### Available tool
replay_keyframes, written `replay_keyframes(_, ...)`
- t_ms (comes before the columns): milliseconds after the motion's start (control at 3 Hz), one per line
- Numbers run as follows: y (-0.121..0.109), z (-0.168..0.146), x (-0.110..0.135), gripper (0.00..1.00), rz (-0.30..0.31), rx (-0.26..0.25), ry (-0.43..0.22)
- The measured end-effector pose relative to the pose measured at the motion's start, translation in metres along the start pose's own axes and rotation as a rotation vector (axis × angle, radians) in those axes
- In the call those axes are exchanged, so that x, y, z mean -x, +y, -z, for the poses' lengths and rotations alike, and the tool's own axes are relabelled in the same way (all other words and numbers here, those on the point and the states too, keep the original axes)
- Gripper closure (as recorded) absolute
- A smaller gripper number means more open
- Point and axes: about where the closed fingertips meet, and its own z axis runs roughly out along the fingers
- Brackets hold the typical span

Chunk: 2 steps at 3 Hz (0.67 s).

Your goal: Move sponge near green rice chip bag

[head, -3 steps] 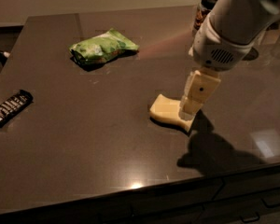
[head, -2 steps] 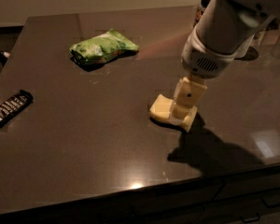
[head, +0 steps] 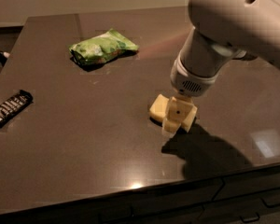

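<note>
On dark tabletop [head: 84, 143], well apart from green rice chip bag [head: 102, 46]. Gripper [head: 172, 124] down over sponge [head: 157, 108]. Cannot tell whether clamped or loose.

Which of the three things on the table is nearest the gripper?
The sponge: the gripper is right at it; green bag and candy bar lie far away.

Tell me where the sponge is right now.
In the camera view the sponge lies right of centre on the dark table, partly hidden behind the gripper; the green rice chip bag sits apart, farther back on the left.
</note>
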Motion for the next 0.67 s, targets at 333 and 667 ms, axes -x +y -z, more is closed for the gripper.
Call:
replay_keyframes(333,-0.001,-0.012,-0.005,0.0,0.01,-0.012,0.016)
replay_keyframes(667,-0.003,-0.022,-0.009,0.16,0.013,-0.004,0.037)
